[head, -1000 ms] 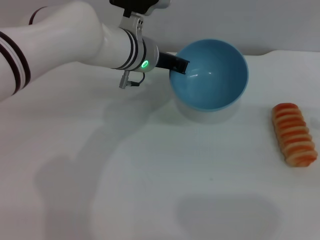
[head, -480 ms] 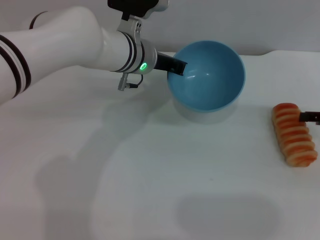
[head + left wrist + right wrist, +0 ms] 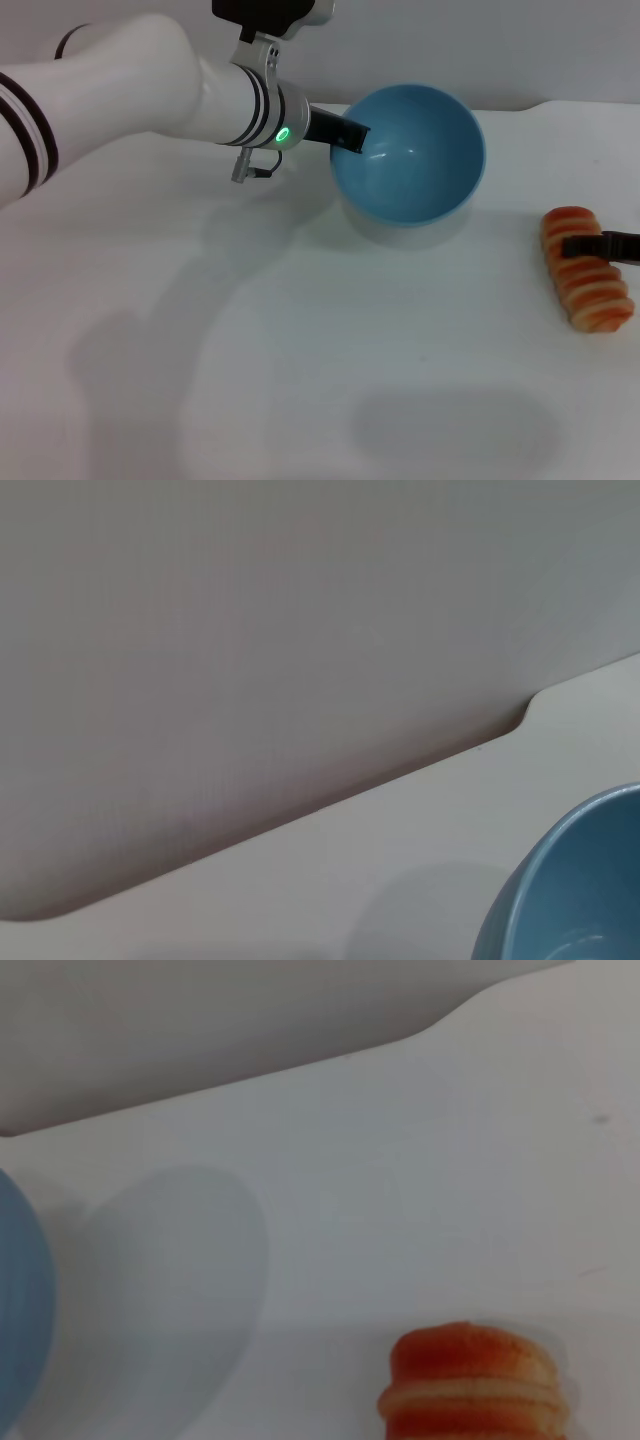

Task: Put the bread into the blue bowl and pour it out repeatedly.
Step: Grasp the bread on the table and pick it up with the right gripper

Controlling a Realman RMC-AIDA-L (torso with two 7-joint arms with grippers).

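Note:
The blue bowl [image 3: 410, 160] is empty and tilted, its opening turned toward me, held a little above the white table at the back centre. My left gripper [image 3: 345, 133] is shut on the bowl's left rim. The bread [image 3: 592, 292] lies on the table at the right edge with its orange-and-cream striped top up. My right gripper [image 3: 603, 246] reaches in from the right edge and sits over the far part of the bread. The left wrist view shows part of the bowl [image 3: 570, 890]. The right wrist view shows one end of the bread [image 3: 470, 1385] and the bowl's side [image 3: 18, 1310].
The white table [image 3: 300, 330] ends at a grey wall [image 3: 560, 40] behind the bowl. The left arm [image 3: 120, 90] stretches across the back left above the table.
My right gripper has come in from the right edge over the bread. The left gripper has shifted the bowl slightly to the left. The bread has not moved.

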